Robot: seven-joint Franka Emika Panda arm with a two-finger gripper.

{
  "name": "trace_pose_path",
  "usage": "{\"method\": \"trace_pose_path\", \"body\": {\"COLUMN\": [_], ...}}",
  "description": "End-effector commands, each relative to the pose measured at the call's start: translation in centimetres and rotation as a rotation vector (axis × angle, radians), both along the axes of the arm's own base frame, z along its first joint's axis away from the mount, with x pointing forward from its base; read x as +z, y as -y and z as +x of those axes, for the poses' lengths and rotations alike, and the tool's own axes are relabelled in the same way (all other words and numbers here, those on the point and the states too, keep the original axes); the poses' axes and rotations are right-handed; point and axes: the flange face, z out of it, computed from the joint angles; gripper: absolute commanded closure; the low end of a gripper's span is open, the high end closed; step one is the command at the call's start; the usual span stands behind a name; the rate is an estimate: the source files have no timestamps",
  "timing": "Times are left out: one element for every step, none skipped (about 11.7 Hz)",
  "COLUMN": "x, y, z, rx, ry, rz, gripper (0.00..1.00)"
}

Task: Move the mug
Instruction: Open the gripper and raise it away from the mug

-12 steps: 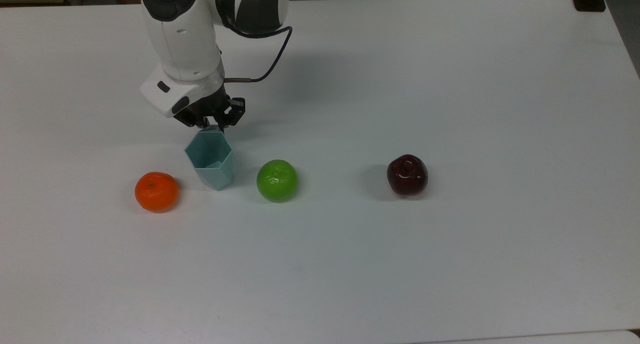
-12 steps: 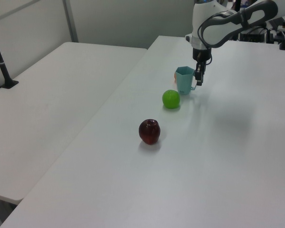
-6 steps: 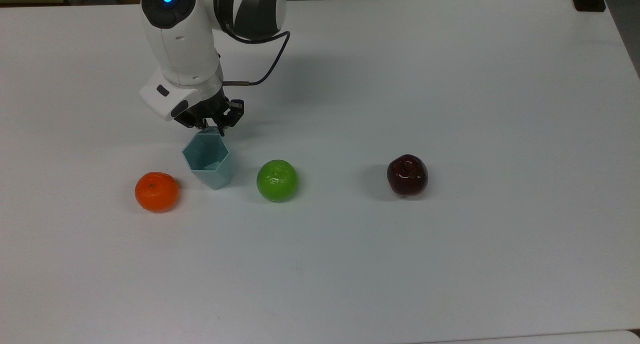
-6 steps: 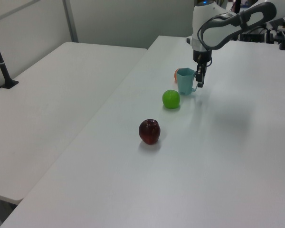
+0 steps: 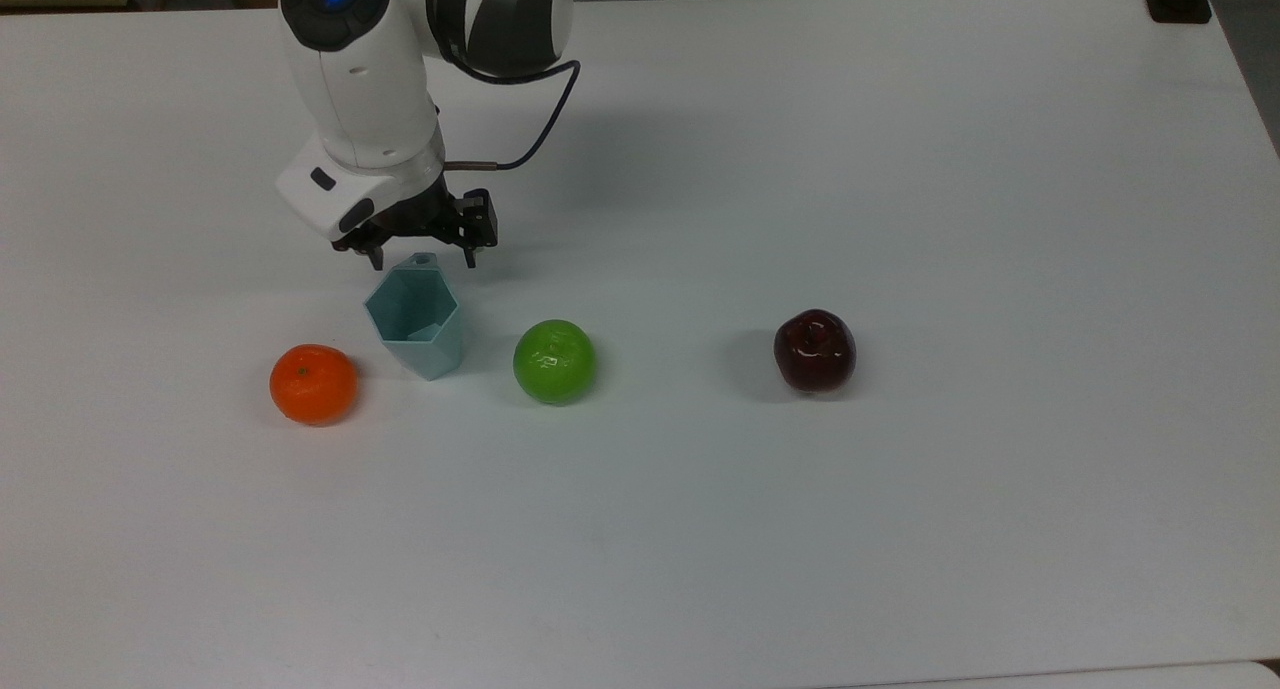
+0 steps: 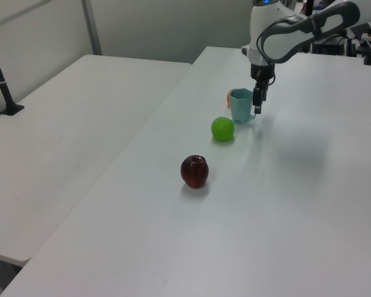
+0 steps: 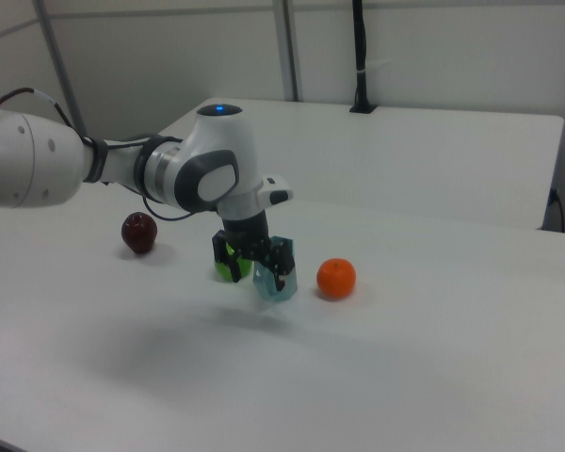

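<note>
- Since a second ago the gripper [image 5: 420,254] has spread its fingers apart; they were pinched on the tab of the mug [image 5: 415,319] and now straddle it without touching, released.
- Mug has settled slightly toward the top view's left and now stands upright on the table [image 5: 900,519].
- Mug sits between the orange [image 5: 313,383] and the green apple [image 5: 554,361], nearer the table's far edge than its near edge in the top view, toward the top view's left.
- Red apple [image 5: 814,350] lies well apart, further along the same row.
- Step, as I judge it: release just done, mug placed; task looks near its end.
- Next move calls for a straight lift clear of the tab, without clipping the rim or tipping the mug onto the fruit.
</note>
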Motion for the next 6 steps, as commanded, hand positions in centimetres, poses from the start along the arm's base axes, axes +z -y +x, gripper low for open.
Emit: {"method": "trace_pose_path", "body": {"x": [5.9,8.0,10.6,12.2,13.9,15.4], "y": [-0.1,-0.5,-0.8,-1.2,-1.3,-1.2], "z": [-1.0,-1.6,-2.3,-3.3,-4.5,-5.7], "rx": [-0.02,-0.075,-0.113,-0.115,-0.103,-0.097], "ry": [0.084,0.087,0.094,0.067,0.038,0.011], "rz": [0.008,0.022,0.037,0.044,0.038,0.025], "gripper": [0.0,0.0,0.0,0.0,0.0,0.0]}}
